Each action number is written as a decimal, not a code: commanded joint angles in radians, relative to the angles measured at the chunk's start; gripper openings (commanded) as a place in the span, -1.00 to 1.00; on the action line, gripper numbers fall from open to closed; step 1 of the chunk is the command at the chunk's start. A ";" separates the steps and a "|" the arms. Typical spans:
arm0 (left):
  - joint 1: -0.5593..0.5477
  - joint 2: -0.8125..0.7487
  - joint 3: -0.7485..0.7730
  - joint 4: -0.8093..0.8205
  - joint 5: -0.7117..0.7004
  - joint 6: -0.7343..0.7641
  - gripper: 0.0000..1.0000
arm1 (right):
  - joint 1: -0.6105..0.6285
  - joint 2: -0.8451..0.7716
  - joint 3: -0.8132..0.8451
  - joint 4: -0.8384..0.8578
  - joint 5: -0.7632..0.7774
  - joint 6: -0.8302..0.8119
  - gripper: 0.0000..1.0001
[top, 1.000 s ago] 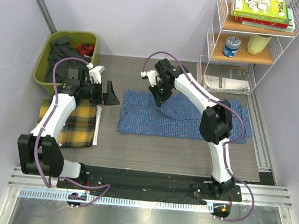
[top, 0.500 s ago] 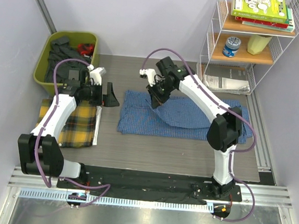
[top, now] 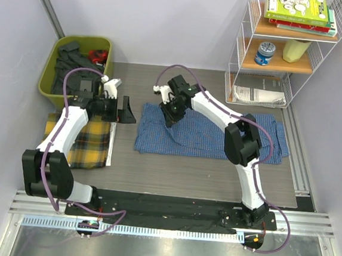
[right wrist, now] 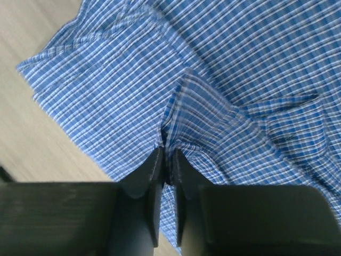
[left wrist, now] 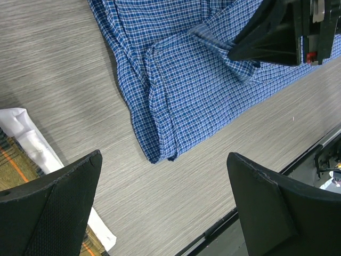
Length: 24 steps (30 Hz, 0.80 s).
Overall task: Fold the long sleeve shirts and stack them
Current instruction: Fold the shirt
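Observation:
The blue checked shirt (top: 218, 135) lies spread on the table in the middle of the top view. My right gripper (top: 169, 120) is shut on a pinch of its cloth (right wrist: 176, 125) over the shirt's left half and lifts a fold. The shirt's left end shows in the left wrist view (left wrist: 176, 90). The yellow plaid shirt (top: 92, 142) lies folded at the left. My left gripper (top: 127, 109) is open and empty, between the two shirts above bare table (left wrist: 165, 213).
A green bin (top: 74, 65) of dark clothes stands at the back left. A white wire shelf (top: 285, 54) with books and jars stands at the back right. A white tag or paper (left wrist: 32, 146) lies by the yellow shirt's edge.
My right gripper has moved left across the blue shirt, dragging the pinched fold with it. My left gripper has hardly moved.

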 commanded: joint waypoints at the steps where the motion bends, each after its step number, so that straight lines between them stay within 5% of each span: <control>1: 0.006 0.044 0.009 0.049 0.037 0.002 1.00 | 0.000 -0.031 -0.003 0.096 0.000 0.022 -0.24; 3: 0.005 0.078 0.045 0.055 0.041 0.031 0.99 | -0.001 -0.063 -0.003 0.053 -0.084 0.007 0.25; 5: -0.006 0.116 0.088 0.052 0.035 0.068 1.00 | -0.023 -0.147 -0.035 -0.002 -0.141 -0.021 0.46; 9: -0.116 0.262 0.303 -0.015 -0.043 0.189 0.96 | -0.116 -0.345 -0.218 0.000 -0.220 -0.011 0.54; 16: -0.334 0.560 0.580 -0.117 -0.196 0.373 0.64 | -0.349 -0.569 -0.512 -0.060 -0.074 -0.062 0.39; 24: -0.446 0.758 0.636 -0.196 -0.365 0.450 0.51 | -0.606 -0.720 -0.586 -0.149 0.018 -0.135 0.40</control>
